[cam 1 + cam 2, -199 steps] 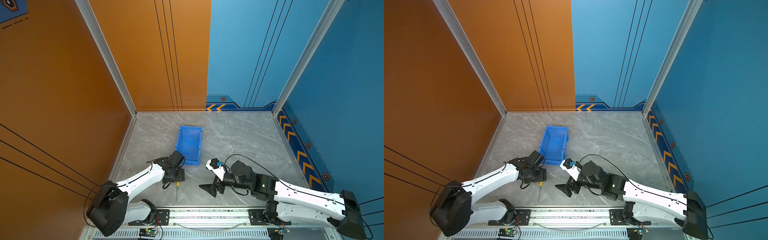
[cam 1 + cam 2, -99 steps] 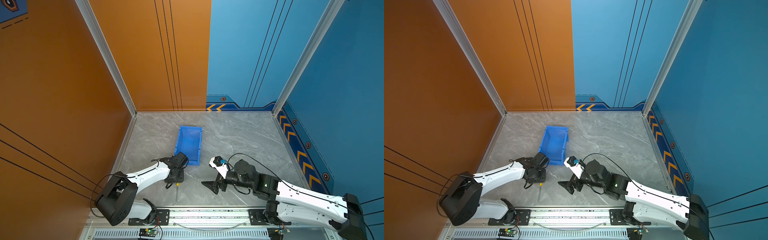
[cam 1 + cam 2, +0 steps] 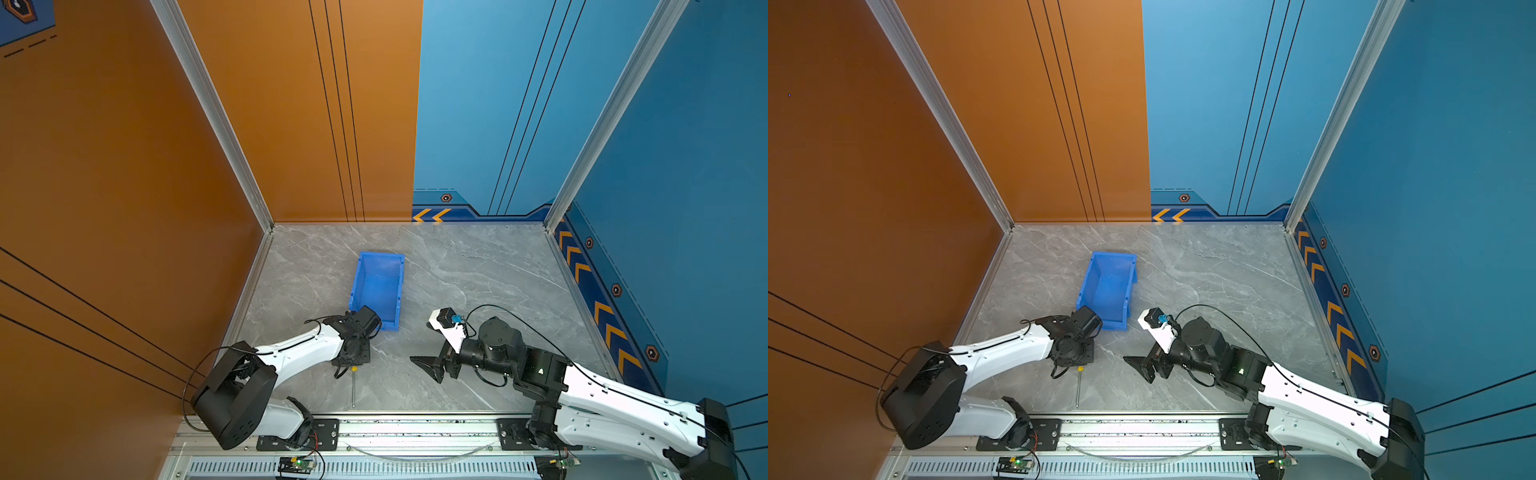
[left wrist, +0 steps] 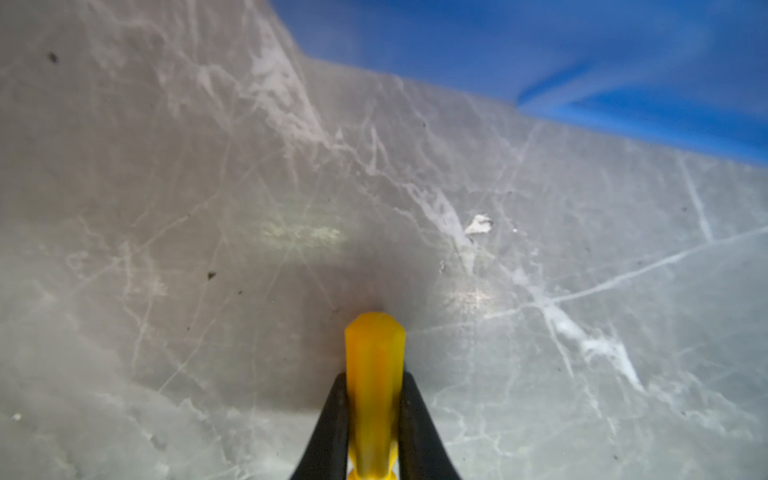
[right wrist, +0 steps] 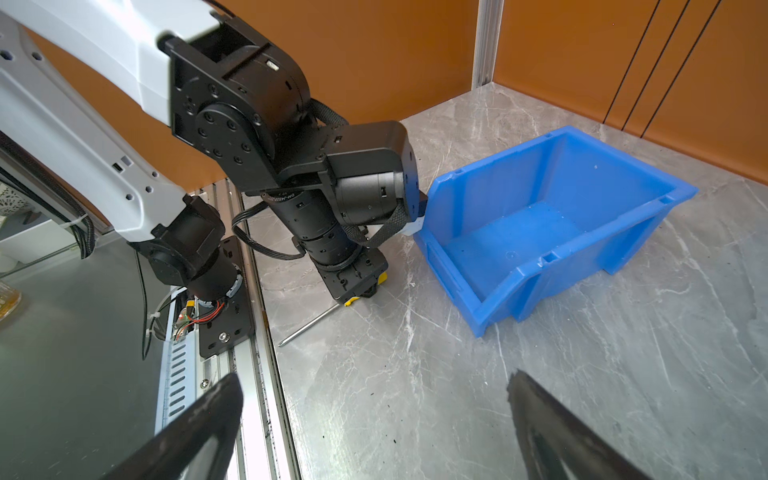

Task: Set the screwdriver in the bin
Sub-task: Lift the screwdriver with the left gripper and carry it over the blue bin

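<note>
Left gripper (image 4: 373, 384): fingers pressed onto the yellow handle of the screwdriver (image 3: 353, 387), one black finger each side, butt end poking out past the tips

- Screwdriver looks flat on the grey table (image 3: 478, 266), outside the bin (image 3: 358, 286), just off its lowered-lip end; shaft points back at the front rail
- Right gripper (image 5: 372, 378): fingers spread wide, nothing between them, hovering low, well apart from the tool
- Bin stands empty

What could go wrong, as I judge it:
- Grip sits on the handle only, so the long shaft hangs out as a lever; smooth plastic may let it swivel in the pinch on lift and droop tip-down
- A drooping tip could snag the bin lip or wall on the way over, knocking the tool loose
- Left wrist is already just beside the bin's near corner; a careless swing may shove the light bin along the slick surface
- Dropping from height could bounce the tool out over the low lip

Writing:
- No brand or label seen on tool or bin
- Small white print on the left arm's black motor barrel (image 5: 286, 198), too small to read
</note>
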You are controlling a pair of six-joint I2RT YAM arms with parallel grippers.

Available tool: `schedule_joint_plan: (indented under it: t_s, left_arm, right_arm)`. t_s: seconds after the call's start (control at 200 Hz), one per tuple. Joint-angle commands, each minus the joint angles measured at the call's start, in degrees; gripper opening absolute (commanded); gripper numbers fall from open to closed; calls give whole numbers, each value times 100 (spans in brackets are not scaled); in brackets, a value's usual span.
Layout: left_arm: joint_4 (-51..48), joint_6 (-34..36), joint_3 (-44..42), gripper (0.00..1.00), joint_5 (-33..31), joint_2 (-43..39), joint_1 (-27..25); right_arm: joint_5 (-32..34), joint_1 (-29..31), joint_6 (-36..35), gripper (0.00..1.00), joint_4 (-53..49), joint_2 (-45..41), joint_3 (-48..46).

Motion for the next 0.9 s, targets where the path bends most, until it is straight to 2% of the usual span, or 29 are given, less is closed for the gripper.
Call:
schedule_joint_plan:
  t_s: [0.0,0.115,0.376,0.531,0.666,0.896]
  left_arm:
    - [-81,-105,82,8,-89,14,-103]
    - [-226,-147,137,0,-147,-169,-129]
    - [-745,-83,413,0,-465,-814,-117]
    - [-1045,267,1022,0,-587,-970,-36]
    - [-1041,696,1755,0,-562,-782,122]
    - [-1022,1734,3363,0,-196,311,470]
  right_arm:
    - [155,-54,-147,100,-224,-173,-102]
    - [202,-83,-142,100,-257,-310,-127]
    - [208,-159,-138,100,-271,-469,-87]
    - [89,-252,-123,100,-251,-411,-66]
    - [101,-359,-190,100,-233,-259,67]
    - [310,-539,-322,100,-496,225,544]
